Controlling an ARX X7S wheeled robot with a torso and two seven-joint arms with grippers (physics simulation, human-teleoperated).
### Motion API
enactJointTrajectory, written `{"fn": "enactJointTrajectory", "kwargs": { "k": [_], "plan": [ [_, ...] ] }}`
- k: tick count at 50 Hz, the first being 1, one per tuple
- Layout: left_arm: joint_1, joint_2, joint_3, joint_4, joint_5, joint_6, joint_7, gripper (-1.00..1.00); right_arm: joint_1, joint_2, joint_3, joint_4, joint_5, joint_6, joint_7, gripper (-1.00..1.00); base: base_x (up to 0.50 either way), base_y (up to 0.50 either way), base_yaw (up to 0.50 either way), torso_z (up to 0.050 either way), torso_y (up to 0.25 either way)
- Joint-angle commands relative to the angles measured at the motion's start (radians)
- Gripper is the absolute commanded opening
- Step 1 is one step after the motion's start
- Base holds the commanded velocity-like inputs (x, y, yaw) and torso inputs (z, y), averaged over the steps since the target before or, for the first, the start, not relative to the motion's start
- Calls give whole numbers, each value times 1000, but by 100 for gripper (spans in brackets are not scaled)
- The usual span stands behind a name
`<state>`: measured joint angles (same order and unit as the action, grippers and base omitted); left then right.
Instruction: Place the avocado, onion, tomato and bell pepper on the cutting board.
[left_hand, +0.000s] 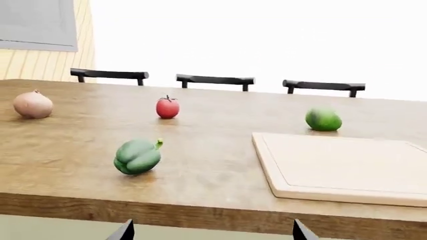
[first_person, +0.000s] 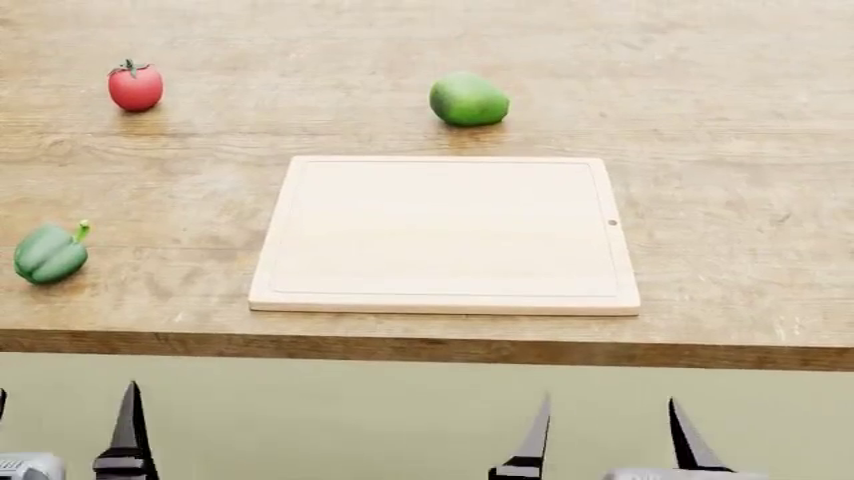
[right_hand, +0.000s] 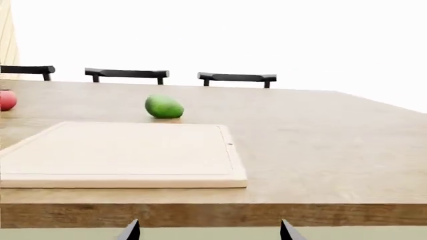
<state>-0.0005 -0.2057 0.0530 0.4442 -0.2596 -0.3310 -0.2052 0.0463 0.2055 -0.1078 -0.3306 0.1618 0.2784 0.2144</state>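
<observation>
pointing board-ward: bell pepper (first_person: 50, 253) stem (first_person: 83, 231)

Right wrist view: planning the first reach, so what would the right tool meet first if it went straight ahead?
Probably the table's front edge, which fills the view between the open right tool tips. The cutting board lies just above and behind it. Depth is hard to judge.

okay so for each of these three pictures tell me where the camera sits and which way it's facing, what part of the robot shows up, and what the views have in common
Head view: on the robot's head, looking down at the cutting board; both end effectors' fingertips show.
Left wrist view: just above table height, facing across the table at the onion, tomato, bell pepper; left end effector tips show.
Right wrist view: equally low, facing the board and avocado; right end effector tips show.
Shared: all three show board, avocado, tomato.
</observation>
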Motion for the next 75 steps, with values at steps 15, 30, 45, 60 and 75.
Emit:
{"fn": "enactJointTrajectory", "kwargs": {
  "k": [15, 30, 45, 60, 75],
  "plan": [
    [-255, -195, -219, 572, -386, -650, -154, 100, 287, 128, 153, -486, 184, 666, 41, 100, 0, 0, 0, 0, 0],
    [-304, -243, -244, 599, -503, -700, -225, 100, 339, 164, 144, -541, 179, 718, 59, 100, 0, 418, 0, 0, 0],
    [-522, -365, -312, 584, -860, -806, -429, 100, 698, 176, 235, -585, 349, 1082, 10, 100, 212, 0, 0, 0, 0],
    [-567, -410, -300, 583, -935, -798, -491, 100, 737, 192, 229, -558, 357, 1094, 15, 100, 500, 0, 0, 0, 0],
    [-580, -429, -254, 569, -904, -767, -489, 100, 762, 205, 199, -524, 354, 1080, 22, 100, 500, 0, 0, 0, 1]
  ]
}}
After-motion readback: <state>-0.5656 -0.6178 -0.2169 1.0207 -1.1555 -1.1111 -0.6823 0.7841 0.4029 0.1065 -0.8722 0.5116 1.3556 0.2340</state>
